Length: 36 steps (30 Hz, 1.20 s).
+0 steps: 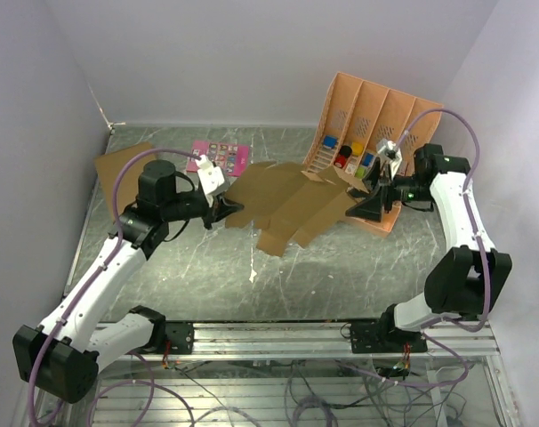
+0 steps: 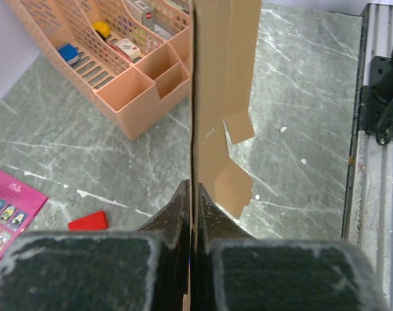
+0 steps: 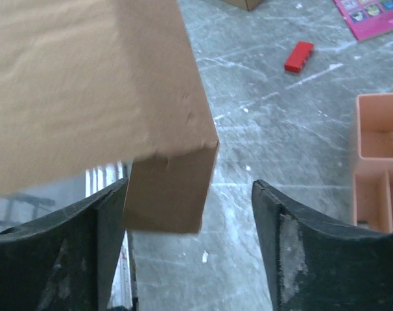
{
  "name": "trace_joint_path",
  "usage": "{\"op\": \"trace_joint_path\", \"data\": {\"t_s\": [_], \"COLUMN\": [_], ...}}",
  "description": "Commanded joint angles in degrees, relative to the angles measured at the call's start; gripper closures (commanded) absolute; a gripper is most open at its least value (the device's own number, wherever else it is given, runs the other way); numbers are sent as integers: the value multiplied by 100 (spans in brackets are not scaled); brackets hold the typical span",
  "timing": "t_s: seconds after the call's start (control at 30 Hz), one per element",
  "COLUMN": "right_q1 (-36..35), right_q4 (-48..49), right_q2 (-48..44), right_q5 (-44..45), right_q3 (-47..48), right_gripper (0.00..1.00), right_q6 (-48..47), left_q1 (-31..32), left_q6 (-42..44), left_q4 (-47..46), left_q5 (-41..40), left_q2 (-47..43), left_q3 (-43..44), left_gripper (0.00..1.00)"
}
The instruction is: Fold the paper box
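Paper box (image 1: 292, 206): flat cut-out sheet, mid worktop (image 1: 358, 276), toward far edge. My left gripper (image 1: 223, 212) clamped tight on sheet's left edge; left wrist view shows sheet edge-on between fingers. My right gripper (image 1: 369, 201) at sheet's right end, jaws apart, nothing gripped; folded corner flap sits between them, close against one finger (image 3: 67, 253), clear of other. Peach desk organizer (image 1: 372, 116) at far right corner, just behind right gripper. Pink card (image 1: 218, 158) near far edge, red block (image 2: 88, 221) near it. Brown cardboard piece (image 1: 118, 165) at far left corner.
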<state>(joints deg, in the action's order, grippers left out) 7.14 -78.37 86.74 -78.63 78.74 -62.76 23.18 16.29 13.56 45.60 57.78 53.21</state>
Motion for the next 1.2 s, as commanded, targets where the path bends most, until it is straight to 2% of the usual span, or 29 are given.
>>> {"op": "trace_joint_path", "data": {"t_s": [0.0,0.13,0.23,0.3,0.4,0.47,0.57,0.73,1.17], "right_q1": [421,956,1150,1314,1326,1083,624,455,159], "right_q4": [-58,-62,-45,36,-34,-63,-52,-62,-63], "right_q2": [-460,-776,-725,-475,45,241,213,112,-143], "right_q5": [719,1294,1330,1154,624,407,336,68,-34], "right_q3": [280,394,608,906,1314,1330,1106,819,169], "right_gripper": [23,20,23,34,61,67,60,55,53], "right_q6": [44,-224,-171,142,507,707,740,807,710], "left_q1": [-316,-392,-409,-411,-411,-411,-411,-411,-411], "left_q6": [160,154,320,560,747,852,1057,1191,1235], "left_q4": [-216,-366,-229,-69,-123,-128,1,-9,-163], "left_q5": [313,379,480,571,665,673,748,814,978], "left_q2": [-32,-32,-6,-33,-86,-86,-10,108,171], "left_q3": [35,-58,9,53,10,11,89,163,225], "left_gripper": [93,93,93,93,93,93,93,93,93]}}
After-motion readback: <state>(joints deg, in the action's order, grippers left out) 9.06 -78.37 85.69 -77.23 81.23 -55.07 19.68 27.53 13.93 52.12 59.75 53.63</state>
